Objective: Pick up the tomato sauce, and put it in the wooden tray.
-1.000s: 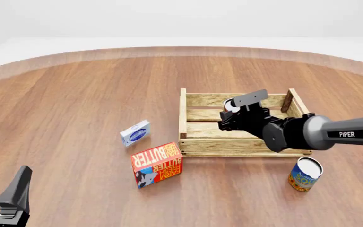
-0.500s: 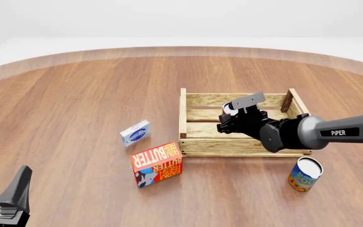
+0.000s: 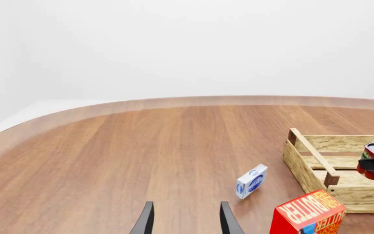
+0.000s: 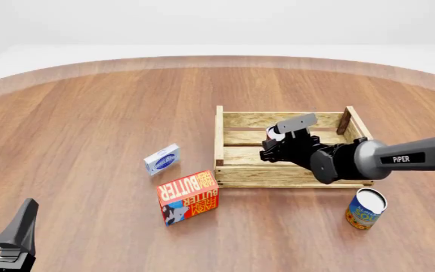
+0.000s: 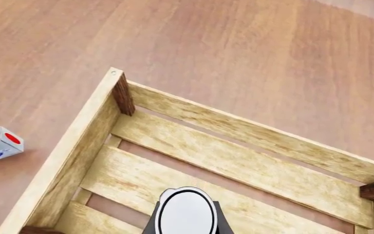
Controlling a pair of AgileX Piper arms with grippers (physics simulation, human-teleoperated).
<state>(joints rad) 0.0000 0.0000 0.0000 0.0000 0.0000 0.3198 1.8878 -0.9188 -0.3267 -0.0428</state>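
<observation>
Lowering over the last second, the right gripper [image 4: 276, 137] pinches the tomato sauce [image 5: 186, 213] inside the wooden tray [image 4: 233, 170]; release seems near.

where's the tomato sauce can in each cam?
Front: tomato sauce can inside the wooden crate, held by the right gripper.
Left wrist: far right edge, over the crate.
Right wrist: bottom centre, white top.
Shared landmark: the crate.
</observation>
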